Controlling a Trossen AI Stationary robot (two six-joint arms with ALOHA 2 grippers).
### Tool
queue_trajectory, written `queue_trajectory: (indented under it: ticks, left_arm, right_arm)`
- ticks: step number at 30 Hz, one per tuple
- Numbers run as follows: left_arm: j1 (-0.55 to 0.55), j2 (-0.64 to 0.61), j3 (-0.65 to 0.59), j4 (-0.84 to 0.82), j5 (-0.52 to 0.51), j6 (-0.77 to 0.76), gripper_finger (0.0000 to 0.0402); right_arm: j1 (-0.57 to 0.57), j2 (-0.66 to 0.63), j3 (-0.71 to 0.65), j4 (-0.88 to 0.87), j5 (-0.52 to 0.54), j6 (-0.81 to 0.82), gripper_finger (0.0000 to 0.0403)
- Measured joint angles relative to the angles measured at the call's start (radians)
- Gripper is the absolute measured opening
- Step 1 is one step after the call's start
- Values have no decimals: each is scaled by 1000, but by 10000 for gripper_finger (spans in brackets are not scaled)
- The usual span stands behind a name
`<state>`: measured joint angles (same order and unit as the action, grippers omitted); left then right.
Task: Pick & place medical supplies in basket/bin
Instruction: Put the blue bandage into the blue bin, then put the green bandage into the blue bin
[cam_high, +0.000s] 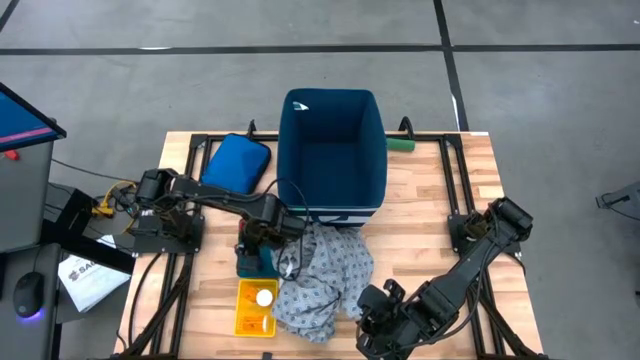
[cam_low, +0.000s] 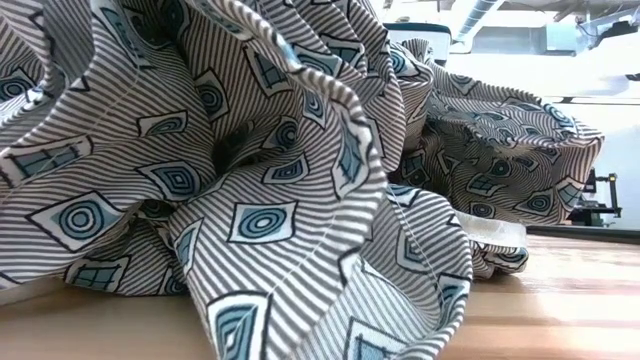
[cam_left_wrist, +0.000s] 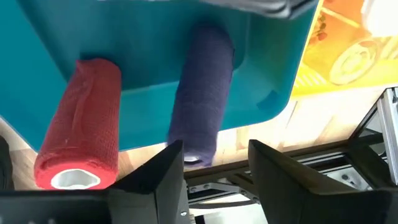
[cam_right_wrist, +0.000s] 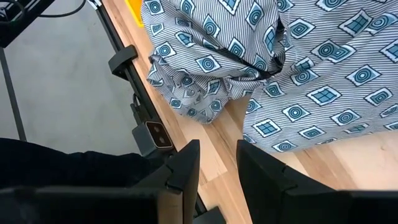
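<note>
Left gripper (cam_left_wrist: 211, 165) hangs over the teal tray (cam_left_wrist: 155, 43), fingers parted and empty; the dark-blue cylinder (cam_left_wrist: 202, 93) lies just beyond them, red cylinder (cam_left_wrist: 84, 121) beside. Right gripper (cam_right_wrist: 217, 165), slightly parted, empty, rests near the gown (cam_high: 325, 275) beside the navy bin (cam_high: 332, 150).

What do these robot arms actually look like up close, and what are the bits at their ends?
Both arms are dark, nearly black, built of chunky jointed segments with black cables trailing from their bases. The left arm has yellow and orange connectors near its base. The left gripper and the right gripper each end in two flat, angular black fingers, like blunt wedges, with no visible markings.
</note>
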<state>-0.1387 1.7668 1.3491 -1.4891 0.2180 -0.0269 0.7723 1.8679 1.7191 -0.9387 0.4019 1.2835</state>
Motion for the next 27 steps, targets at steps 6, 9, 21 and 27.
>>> queue_trajectory:
  ticks: [6,9,21,27]
  left_arm:
    - [0,-51,0,34,0,-34,172]
    - [0,-112,0,65,0,-68,172]
    - [-21,-472,0,418,19,-269,173]
    - [-58,-618,0,682,-21,-269,173]
  right_arm:
    - [0,0,0,0,5,10,103]
    - [0,0,0,-5,19,26,103]
    - [22,0,-1,-218,133,314,103]
    - [52,-4,-1,-509,175,631,103]
